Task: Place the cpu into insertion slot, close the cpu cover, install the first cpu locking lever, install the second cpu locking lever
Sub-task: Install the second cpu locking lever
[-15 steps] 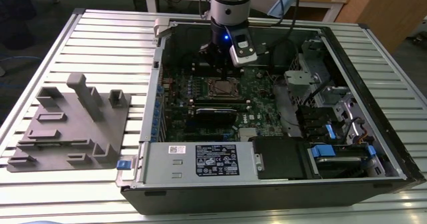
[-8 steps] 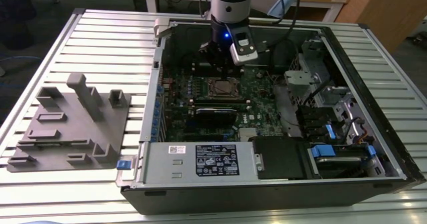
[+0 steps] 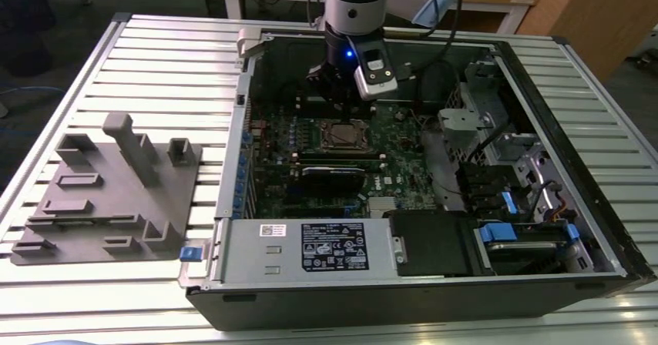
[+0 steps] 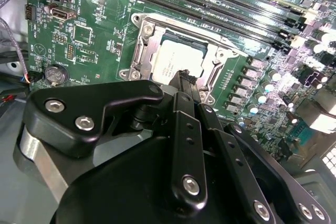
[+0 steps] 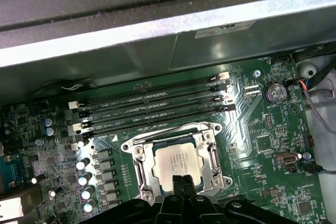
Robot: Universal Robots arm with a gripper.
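The flat, shiny grey cpu (image 5: 178,162) sits in the square insertion slot (image 4: 207,85) on the bumpy green board (image 5: 252,114). The metal cpu cover (image 5: 137,153) lies around it. The black pincer (image 5: 182,181) tips are together, just above the cpu.

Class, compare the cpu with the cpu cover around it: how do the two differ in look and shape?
The cpu is a solid, pale, dull silver square; the cpu cover is a shinier metal frame with a window through its middle. The cpu sits inside that window, while the cpu cover surrounds it and is larger. Both are square, metal-faced and lie flat on the green board.
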